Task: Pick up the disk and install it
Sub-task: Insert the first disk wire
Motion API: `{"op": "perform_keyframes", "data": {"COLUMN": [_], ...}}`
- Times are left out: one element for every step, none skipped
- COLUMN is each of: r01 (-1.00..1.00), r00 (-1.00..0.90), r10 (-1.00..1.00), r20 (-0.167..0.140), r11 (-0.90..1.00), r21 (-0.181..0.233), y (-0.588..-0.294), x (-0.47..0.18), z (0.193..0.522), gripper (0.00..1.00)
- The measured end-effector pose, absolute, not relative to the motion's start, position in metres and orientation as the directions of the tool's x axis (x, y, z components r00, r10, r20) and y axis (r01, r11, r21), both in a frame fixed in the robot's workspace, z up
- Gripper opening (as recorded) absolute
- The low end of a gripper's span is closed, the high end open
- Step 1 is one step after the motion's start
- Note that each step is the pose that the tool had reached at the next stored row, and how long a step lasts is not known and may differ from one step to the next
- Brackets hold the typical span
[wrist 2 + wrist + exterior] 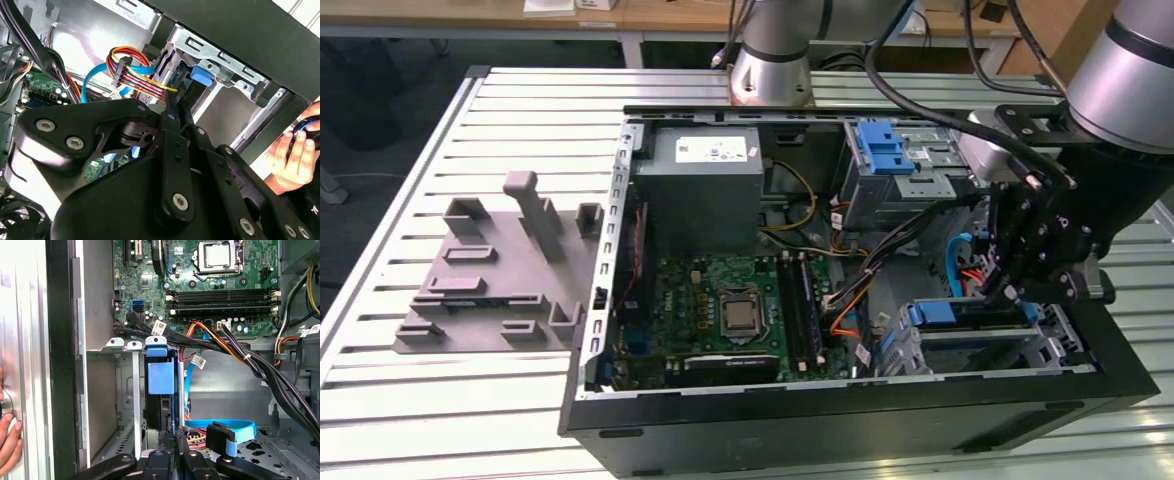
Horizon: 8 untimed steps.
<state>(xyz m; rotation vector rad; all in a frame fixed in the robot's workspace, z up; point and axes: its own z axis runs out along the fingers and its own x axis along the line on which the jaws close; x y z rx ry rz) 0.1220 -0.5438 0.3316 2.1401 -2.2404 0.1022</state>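
Observation:
The disk (161, 380) stands on edge in a slot of the metal drive cage (116, 390) at the case's front corner, its blue carrier tab facing the motherboard. My gripper (171, 432) is shut on the disk's rear edge, the two black fingers pressed close around the thin carrier. In the exterior view the gripper (994, 295) hangs over the lower cage at the view's right, with the blue carrier of the disk (958, 315) just below it. The second wrist view shows the gripper (176, 97) shut near the disk's blue tab (200, 76) inside the cage.
The open computer case (600, 300) lies on a slatted table. Cable bundles (240, 355) and a blue flat cable (235, 427) run beside the cage. A power supply (707, 165), motherboard (734, 310) and upper cage with blue latch (891, 148) fill the case. A hand (295, 155) rests outside the case wall.

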Motion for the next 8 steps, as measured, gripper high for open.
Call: {"op": "perform_keyframes", "data": {"r01": [-0.999,-0.999,-0.999,-0.999,-0.999,-0.999,-0.999,-0.999], "r00": [-0.046,-0.046,-0.046,-0.046,-0.046,-0.046,-0.046,-0.046], "r10": [-0.996,-0.996,-0.996,-0.996,-0.996,-0.996,-0.996,-0.996], "r20": [0.075,0.074,0.074,0.074,0.073,0.073,0.073,0.073], "r11": [0.045,0.045,0.045,0.045,0.045,0.045,0.045,0.045], "r21": [-0.019,-0.019,-0.019,-0.019,-0.019,-0.019,-0.019,-0.019], "y": [-0.5438,-0.5438,-0.5438,-0.5438,-0.5438,-0.5438,-0.5438,-0.5438], "x": [0.122,0.122,0.122,0.122,0.122,0.122,0.122,0.122], "z": [0.3315,0.3314,0.3314,0.3313,0.3312,0.331,0.3309,0.3306], "gripper": [0.17,0.17,0.17,0.17,0.17,0.17,0.17,0.17]}}
